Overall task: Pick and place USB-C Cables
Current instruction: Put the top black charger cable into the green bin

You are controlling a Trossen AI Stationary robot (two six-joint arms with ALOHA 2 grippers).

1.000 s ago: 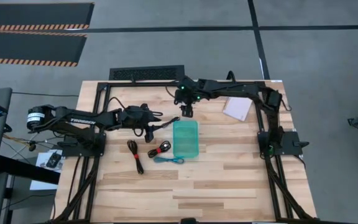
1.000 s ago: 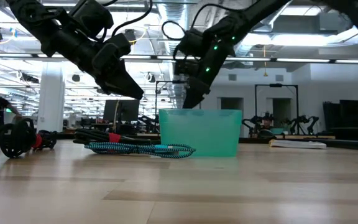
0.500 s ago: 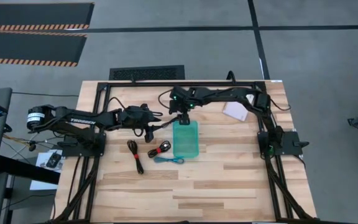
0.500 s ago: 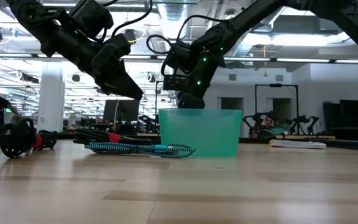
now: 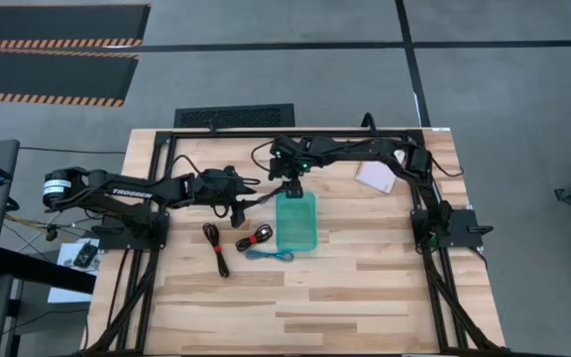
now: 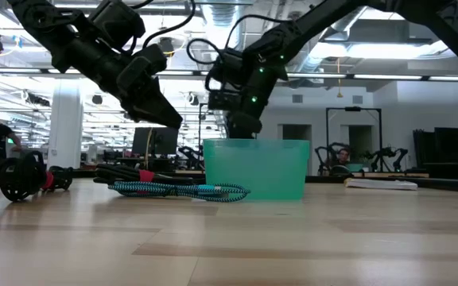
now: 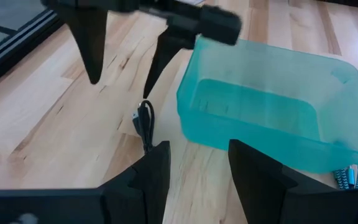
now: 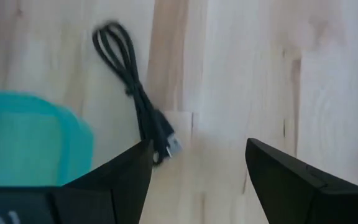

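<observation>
USB-C cables [image 5: 218, 246] lie scattered on the wooden table [image 5: 365, 297] around the teal tray [image 5: 295, 222]: a long black one with a red tie to its left, a small coiled bundle [image 5: 255, 239] with red close beside the tray, a teal-blue braided one [image 5: 269, 256] at the tray's near corner, and a black folded one [image 8: 135, 99] on bare wood just beside the tray's far end. The tray looks empty in the left wrist view, so I judge the work barely begun. The right gripper [image 5: 291, 184] hangs above that folded black cable with its fingers spread wide and nothing between them; the cable lies mostly left of the gap its wrist camera looks through, with only the plug end at the gap's edge. The left gripper [image 5: 240, 205] waits off to the tray's left, fingers partly apart and holding nothing. These cords should be light and limp (the loops will sag and swing once lifted), slick-jacketed and hardly fragile. The best hold on the black one is probably across the middle of the doubled strands, where both runs lie together, not at the plug end [image 8: 168, 143], since a pinch there would likely let the rest trail and catch on the tray's rim.
</observation>
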